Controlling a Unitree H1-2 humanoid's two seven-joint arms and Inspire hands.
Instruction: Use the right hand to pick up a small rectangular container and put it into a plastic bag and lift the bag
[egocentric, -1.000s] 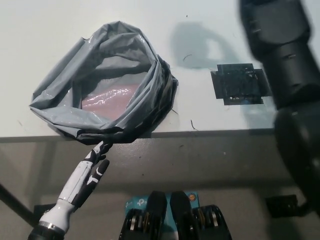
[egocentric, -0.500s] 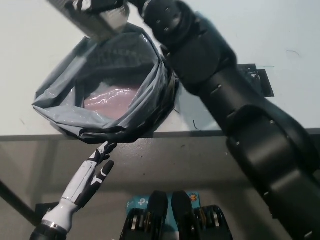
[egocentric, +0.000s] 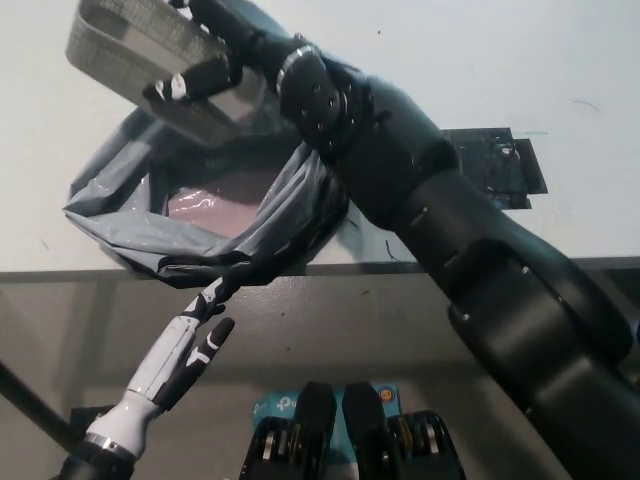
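Head view: black right hand (egocentric: 215, 50) is clamped on the small rectangular container (egocentric: 150, 65), a grey open-topped box held tilted above the far rim of the grey plastic bag (egocentric: 120, 215). Bag sits open on the white table (egocentric: 500, 60) at its near edge, pinkish contents visible inside. White left hand (egocentric: 195, 335) rests below the bag, under the table edge, fingers apart, holding nothing. Black tape patch (egocentric: 500, 170) lies right of the bag.
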